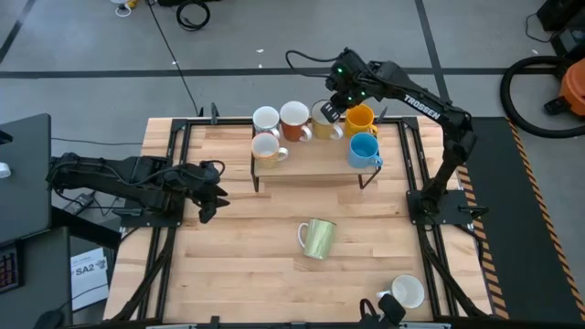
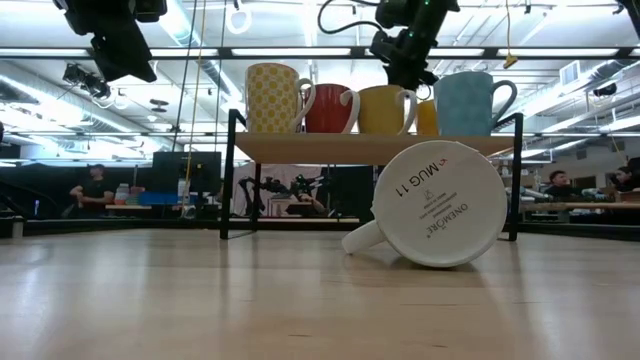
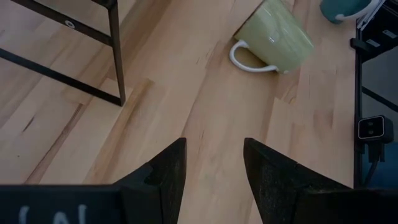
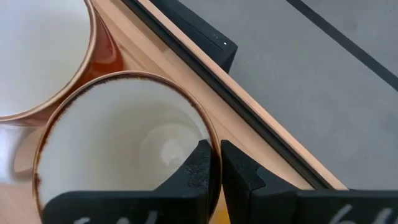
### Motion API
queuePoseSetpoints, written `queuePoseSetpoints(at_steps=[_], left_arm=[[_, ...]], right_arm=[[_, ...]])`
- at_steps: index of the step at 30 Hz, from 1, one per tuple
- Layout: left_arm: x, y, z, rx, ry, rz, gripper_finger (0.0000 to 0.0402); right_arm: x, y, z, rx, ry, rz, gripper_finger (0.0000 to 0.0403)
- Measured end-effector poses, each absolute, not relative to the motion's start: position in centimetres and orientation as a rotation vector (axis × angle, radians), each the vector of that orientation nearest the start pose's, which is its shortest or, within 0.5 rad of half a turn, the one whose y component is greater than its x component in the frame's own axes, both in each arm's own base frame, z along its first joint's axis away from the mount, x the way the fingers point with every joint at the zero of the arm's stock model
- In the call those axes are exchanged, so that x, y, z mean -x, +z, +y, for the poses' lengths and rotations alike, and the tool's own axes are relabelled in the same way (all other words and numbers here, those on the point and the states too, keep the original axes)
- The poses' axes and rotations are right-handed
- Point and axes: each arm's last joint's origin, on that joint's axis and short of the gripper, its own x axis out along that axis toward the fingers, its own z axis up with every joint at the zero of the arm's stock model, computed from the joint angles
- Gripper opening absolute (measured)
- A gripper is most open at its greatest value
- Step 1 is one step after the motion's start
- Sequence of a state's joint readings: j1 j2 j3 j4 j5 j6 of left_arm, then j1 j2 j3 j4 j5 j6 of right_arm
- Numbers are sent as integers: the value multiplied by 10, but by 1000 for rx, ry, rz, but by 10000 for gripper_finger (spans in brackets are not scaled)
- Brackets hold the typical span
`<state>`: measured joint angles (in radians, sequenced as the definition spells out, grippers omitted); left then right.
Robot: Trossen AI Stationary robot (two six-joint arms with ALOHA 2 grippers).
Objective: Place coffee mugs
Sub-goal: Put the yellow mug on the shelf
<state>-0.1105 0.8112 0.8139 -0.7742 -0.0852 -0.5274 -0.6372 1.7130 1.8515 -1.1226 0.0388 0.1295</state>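
A wooden shelf (image 1: 311, 164) on black legs stands at the table's far middle and carries several coffee mugs: two white ones (image 1: 265, 119), an orange-brown one (image 1: 294, 120), an orange-yellow one (image 1: 360, 118), a light blue one (image 1: 363, 149) and a cream one with a brown rim (image 4: 118, 143). My right gripper (image 4: 221, 162) is shut on that cream mug (image 1: 323, 120). A pale green mug (image 1: 317, 238) lies on its side on the table. A white mug (image 1: 406, 292) lies near the front right corner. My left gripper (image 3: 214, 162) hangs open over the table's left part. My right gripper pinches the cream mug's wall at the brown rim (image 4: 206, 129), one finger (image 4: 200, 168) inside the mug and the other outside. The fingers come from above, slanting down. The mug stands upright, its base level with the shelf top (image 2: 385, 112); I cannot tell whether it rests there.
The shelf's black legs (image 3: 115, 56) stand on the table, and black rails (image 1: 178, 174) run along both sides. The green mug shows its base to the low view. Bare wood lies between the shelf and the green mug (image 3: 277, 37).
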Motion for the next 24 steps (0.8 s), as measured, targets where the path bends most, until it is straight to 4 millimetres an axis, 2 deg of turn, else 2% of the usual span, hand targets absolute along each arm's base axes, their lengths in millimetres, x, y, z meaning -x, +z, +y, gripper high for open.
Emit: queuePoseSetpoints(at_steps=[24], left_arm=[[-152,288,-14,428,179,753,167]], right_arm=[[-277,376,-206,-421,-678,924,63]])
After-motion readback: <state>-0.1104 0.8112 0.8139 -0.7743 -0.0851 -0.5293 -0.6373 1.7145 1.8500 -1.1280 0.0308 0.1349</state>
